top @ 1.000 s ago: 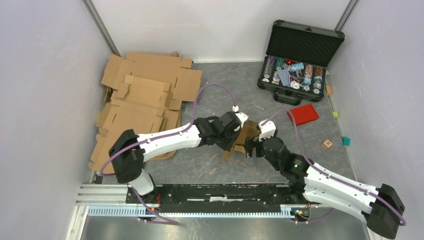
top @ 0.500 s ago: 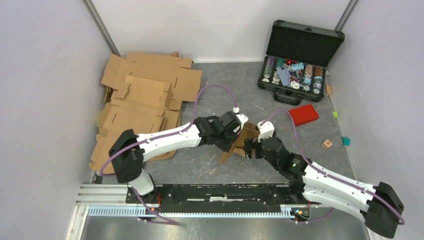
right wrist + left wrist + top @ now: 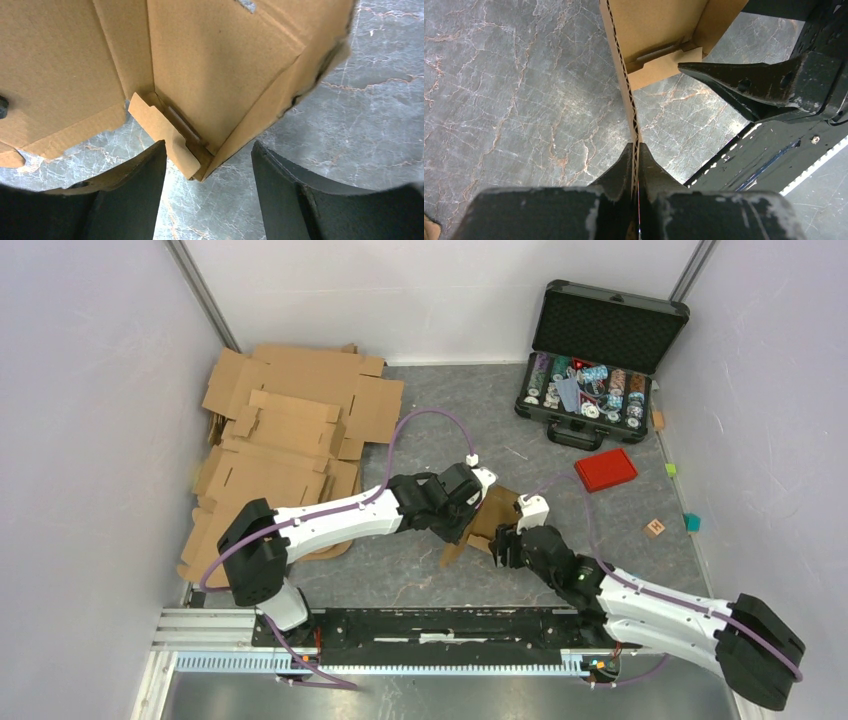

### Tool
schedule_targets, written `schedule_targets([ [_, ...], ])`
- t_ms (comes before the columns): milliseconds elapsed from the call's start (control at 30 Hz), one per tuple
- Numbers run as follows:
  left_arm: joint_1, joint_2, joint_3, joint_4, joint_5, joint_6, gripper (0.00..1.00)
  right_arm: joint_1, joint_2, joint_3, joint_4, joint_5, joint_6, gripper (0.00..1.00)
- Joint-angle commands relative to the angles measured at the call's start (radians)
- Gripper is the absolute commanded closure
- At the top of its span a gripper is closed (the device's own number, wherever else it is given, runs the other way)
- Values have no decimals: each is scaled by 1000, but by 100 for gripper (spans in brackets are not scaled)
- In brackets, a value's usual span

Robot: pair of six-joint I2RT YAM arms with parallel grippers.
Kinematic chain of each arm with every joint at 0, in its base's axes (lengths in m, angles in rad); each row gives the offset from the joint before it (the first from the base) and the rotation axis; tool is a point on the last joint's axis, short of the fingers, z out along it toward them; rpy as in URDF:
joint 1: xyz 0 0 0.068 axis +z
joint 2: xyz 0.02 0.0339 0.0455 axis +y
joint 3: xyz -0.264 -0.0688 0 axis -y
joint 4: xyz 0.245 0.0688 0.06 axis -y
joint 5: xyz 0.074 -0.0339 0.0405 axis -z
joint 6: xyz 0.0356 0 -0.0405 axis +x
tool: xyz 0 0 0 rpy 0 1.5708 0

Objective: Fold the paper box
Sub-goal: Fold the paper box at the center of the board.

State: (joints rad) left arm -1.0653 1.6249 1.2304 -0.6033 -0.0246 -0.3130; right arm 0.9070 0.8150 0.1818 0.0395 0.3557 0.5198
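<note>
Paper box (image 3: 654, 30) wall is pinched tight by the left tool (image 3: 636, 150). The right tool (image 3: 207, 147) is spread around a corner, which could get crushed if closed on crooked.

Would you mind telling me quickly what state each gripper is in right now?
Left gripper: shut on a wall of the paper box.
Right gripper: open, straddling a corner of the box, not clamping it.

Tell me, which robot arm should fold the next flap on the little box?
Probably the right. The left gripper is shut on one wall of the paper box, steadying it. The right gripper is open, with the box's corner tab between its fingers, free to press.
</note>
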Motion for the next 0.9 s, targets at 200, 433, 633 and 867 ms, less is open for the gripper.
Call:
schedule_targets([
  [200,0,-28,-46,75,20,-47,93,-4,113,5,129,13,29,37],
  [433,0,-46,-76,116,20,-62,92,0,175,7,129,20,18,41],
  [633,0,-48,-81,129,57,-65,92,18,224,33,97,61,6,41],
  [867,-2,-50,-86,137,64,-68,92,62,265,69,58,123,-1,42],
])
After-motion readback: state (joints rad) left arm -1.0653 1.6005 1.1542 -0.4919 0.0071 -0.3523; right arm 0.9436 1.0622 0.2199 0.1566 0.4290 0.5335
